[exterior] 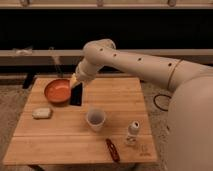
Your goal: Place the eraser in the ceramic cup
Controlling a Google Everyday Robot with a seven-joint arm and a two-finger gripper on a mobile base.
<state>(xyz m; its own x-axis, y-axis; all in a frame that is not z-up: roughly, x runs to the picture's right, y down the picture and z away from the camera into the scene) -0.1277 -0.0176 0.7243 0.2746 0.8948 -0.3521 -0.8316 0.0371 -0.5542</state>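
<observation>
The eraser [76, 95], a flat black block, hangs upright above the wooden table [60, 140], just right of the orange bowl. My gripper [76, 81] is at its top end, shut on it. The ceramic cup [95, 119], small and white, stands upright on the table, below and right of the eraser, apart from it. My white arm reaches in from the right.
An orange bowl [57, 90] sits at the table's back left. A pale rectangular block [42, 113] lies at the left. A small white bottle [133, 130] stands right of the cup. A red-brown object [112, 149] lies near the front edge.
</observation>
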